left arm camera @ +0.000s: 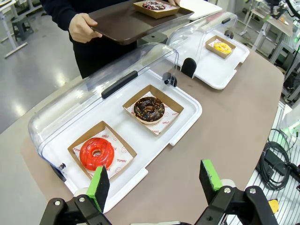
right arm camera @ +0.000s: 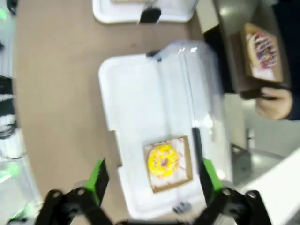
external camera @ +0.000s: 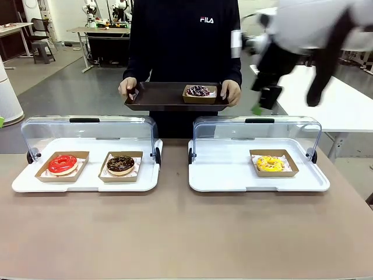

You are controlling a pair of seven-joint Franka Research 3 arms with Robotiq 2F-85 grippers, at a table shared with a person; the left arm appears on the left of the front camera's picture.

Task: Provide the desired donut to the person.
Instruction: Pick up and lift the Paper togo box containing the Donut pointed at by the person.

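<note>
The person (external camera: pixel 180 41) in a black sweatshirt stands at the far side, holding a dark brown tray (external camera: pixel 157 96) in both hands. On it sits a sprinkled donut (external camera: pixel 198 91) in a cardboard box. A red donut (external camera: pixel 62 163) and a chocolate donut (external camera: pixel 120 164) lie in the left white case, a yellow donut (external camera: pixel 270 163) in the right one. My right gripper (external camera: pixel 259 105) hangs blurred high above the right case, open and empty, with the yellow donut (right arm camera: pixel 163 161) below it. My left gripper (left arm camera: pixel 154 180) stands open and empty, short of the red donut (left arm camera: pixel 97 153).
Both white cases (external camera: pixel 87 185) (external camera: pixel 233 175) have their clear lids (external camera: pixel 87 131) swung up at the back. The brown table (external camera: pixel 186 233) in front of them is bare. Cables (left arm camera: pixel 276 159) lie off the table's edge.
</note>
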